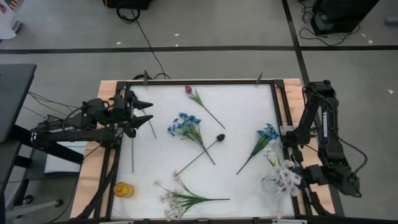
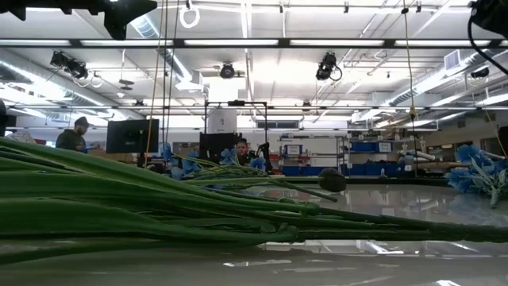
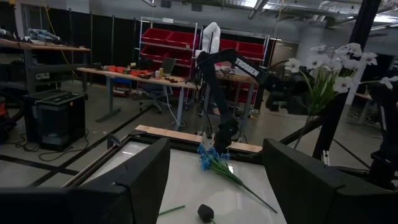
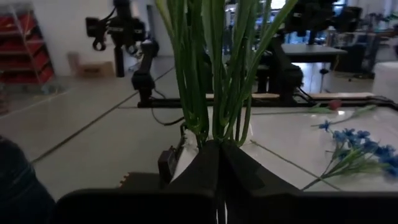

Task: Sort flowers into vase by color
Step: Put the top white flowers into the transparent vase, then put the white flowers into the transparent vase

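1. At the worktop's near right corner, we find the right gripper [image 4: 219, 158] clamped on a white flower spray [image 1: 287, 176] above a clear vase [image 1: 271, 184].
2. We judge insertion pending: stems must be lowered in.
3. Left gripper [image 1: 144, 116] idles spread at the left edge.

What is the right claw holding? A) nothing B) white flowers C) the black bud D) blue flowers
B: the right claw is shut on the green stems of the white flowers at the table's right edge, while the black bud lies loose mid-table.
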